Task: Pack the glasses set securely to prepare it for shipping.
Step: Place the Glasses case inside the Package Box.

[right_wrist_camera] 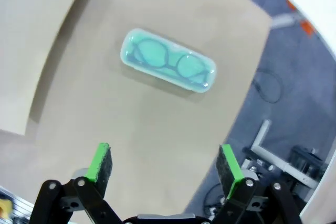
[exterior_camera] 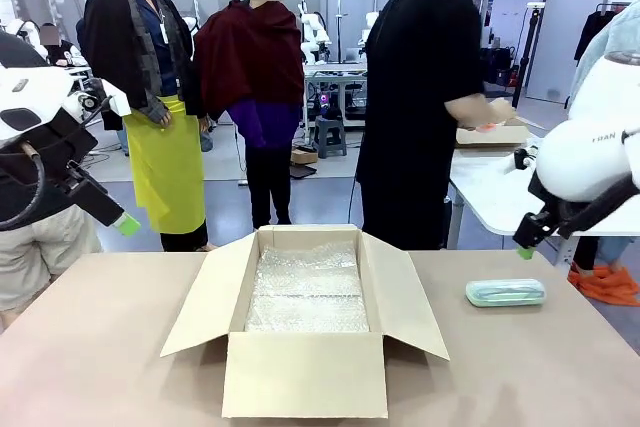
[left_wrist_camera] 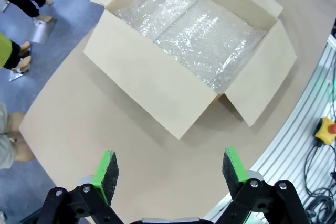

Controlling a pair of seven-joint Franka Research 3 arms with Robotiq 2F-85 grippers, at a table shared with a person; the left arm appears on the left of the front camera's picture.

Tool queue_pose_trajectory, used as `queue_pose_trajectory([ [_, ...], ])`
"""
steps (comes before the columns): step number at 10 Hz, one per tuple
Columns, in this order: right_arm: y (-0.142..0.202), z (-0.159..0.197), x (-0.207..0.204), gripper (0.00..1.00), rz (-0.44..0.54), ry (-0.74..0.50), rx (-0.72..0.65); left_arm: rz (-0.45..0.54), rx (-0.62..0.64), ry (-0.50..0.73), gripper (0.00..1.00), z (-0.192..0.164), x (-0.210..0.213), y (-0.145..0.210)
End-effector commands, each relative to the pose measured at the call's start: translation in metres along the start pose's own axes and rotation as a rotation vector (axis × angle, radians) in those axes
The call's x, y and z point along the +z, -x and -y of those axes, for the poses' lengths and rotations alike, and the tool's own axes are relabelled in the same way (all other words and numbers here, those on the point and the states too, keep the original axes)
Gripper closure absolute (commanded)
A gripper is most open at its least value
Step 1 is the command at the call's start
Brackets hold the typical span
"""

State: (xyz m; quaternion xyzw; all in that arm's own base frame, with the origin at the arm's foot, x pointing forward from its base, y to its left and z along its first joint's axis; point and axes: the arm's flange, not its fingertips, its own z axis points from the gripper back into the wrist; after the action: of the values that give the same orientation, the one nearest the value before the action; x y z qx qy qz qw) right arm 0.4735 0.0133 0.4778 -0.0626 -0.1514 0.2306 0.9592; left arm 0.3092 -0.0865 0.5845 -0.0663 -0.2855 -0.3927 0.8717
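Note:
The mint-green eyeglass case (exterior_camera: 505,293) lies flat on the brown table, right of the box, and glasses show through its clear top (right_wrist_camera: 168,67). My right gripper (exterior_camera: 524,250) hangs open above and slightly to the near side of the case. In the right wrist view the gripper (right_wrist_camera: 164,149) has nothing between its green pads and the case lies ahead of them. My left gripper (exterior_camera: 126,224) is held high at the left, open and empty. In its own view the left gripper (left_wrist_camera: 169,156) looks down on the box. The mint-green case is out of that view.
An open cardboard box (exterior_camera: 305,372) lined with bubble wrap (exterior_camera: 308,287) stands mid-table, flaps spread outward (left_wrist_camera: 142,77). A person in black (exterior_camera: 410,97) stands at the far side, turned toward a white table (exterior_camera: 490,192). A red button (left_wrist_camera: 326,127) sits beyond the table edge.

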Motion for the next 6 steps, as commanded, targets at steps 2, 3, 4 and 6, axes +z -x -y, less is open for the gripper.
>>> queue_pose_trajectory([
  [2,-0.034,0.052,0.002,0.00,-0.213,-0.145,0.472,0.000,-0.005,-0.002,0.00,0.000,0.000,0.000],
  [3,-0.037,0.061,0.002,0.00,-0.245,-0.224,0.635,0.000,-0.005,-0.002,0.00,0.000,0.000,0.000],
  [4,-0.042,0.066,-0.007,0.00,-0.271,-0.203,0.746,0.000,-0.005,-0.002,0.00,0.000,0.000,0.000],
  [6,-0.045,0.071,-0.028,0.00,-0.154,-0.251,0.890,0.000,-0.005,-0.002,0.00,0.000,0.000,0.000],
])
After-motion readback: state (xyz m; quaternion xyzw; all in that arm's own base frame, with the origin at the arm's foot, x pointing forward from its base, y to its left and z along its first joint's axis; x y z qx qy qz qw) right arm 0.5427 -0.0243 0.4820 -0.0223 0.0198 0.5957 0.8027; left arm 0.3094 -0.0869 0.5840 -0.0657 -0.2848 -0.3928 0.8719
